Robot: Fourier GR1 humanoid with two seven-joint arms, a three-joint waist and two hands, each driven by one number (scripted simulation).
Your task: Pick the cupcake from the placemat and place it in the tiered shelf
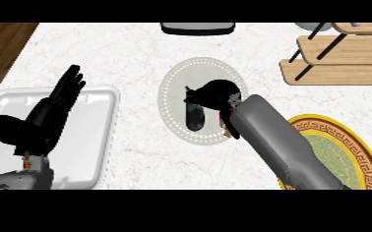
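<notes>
A pale grey placemat (pixel 178 78) with dotted rim, a gold-patterned green plate (pixel 341 142), a white tray (pixel 98 128), veined white counter (pixel 109 54).

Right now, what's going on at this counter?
The robot's right hand is down over the round placemat at the counter's middle, its fingers curled there; the cupcake itself can't be made out under the hand. The left hand rests open, fingers up, above the white tray at the left. The wooden tiered shelf stands at the far right, and a gold-rimmed plate lies beside the right forearm.
</notes>
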